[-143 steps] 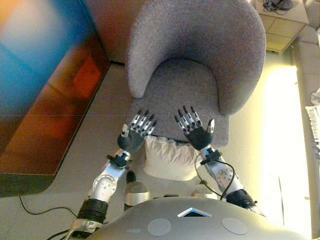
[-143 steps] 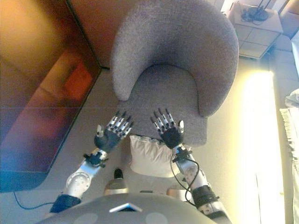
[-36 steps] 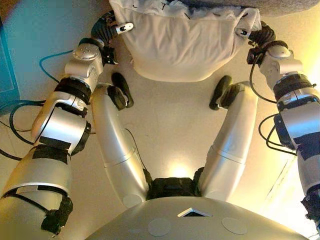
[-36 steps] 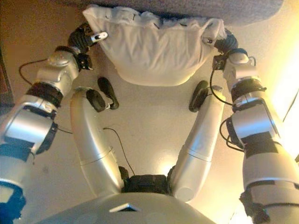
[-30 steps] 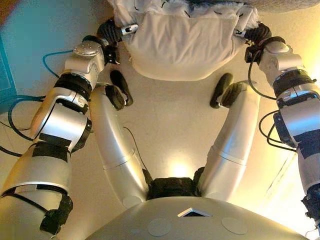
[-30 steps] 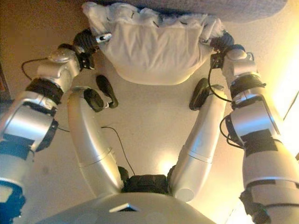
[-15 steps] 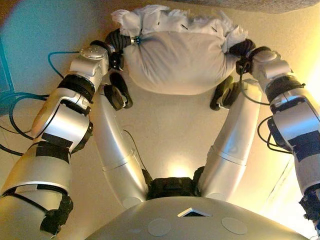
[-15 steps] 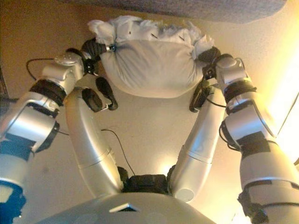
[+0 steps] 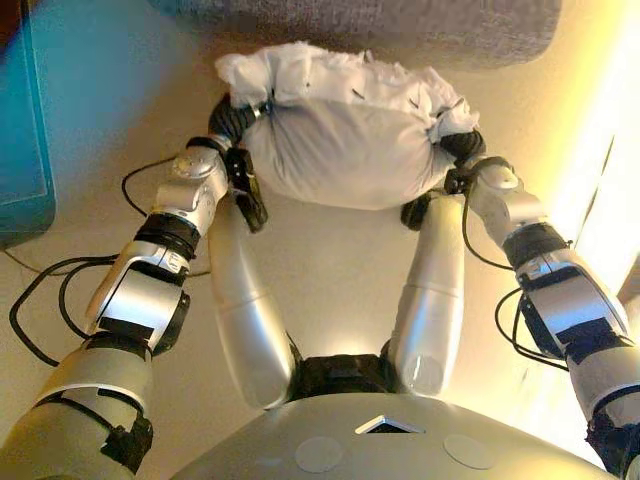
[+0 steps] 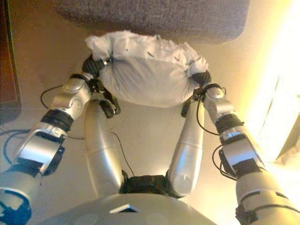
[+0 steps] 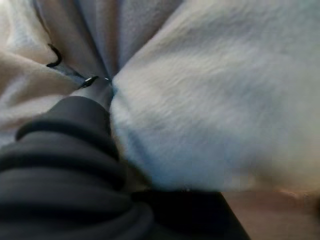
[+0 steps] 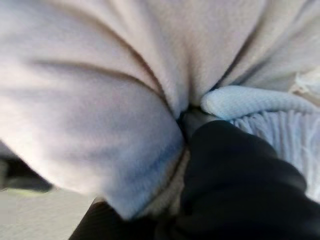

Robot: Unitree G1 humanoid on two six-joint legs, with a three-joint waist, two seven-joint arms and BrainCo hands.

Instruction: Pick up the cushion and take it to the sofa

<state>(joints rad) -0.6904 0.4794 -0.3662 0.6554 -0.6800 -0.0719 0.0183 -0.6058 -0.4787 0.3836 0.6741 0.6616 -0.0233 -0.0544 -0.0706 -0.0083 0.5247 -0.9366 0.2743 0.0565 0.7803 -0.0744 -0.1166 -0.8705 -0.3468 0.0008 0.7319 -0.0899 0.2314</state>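
Lifted clear of the floor since the last look, with more of the grey armchair (image 9: 400, 30) showing along the top edge and the whole view pulled back. Now hangs upper centre, the white cushion (image 9: 340, 150), squeezed between both arms just below the chair. Left hand (image 9: 232, 120) dug into the cushion's left end, right hand (image 9: 455, 145) into its right end; fingers buried in cloth in both wrist views, and the grip holds. Judged as pick-up done, carry just starting. Next: turn toward the sofa, keeping inward pressure even so nothing slips.
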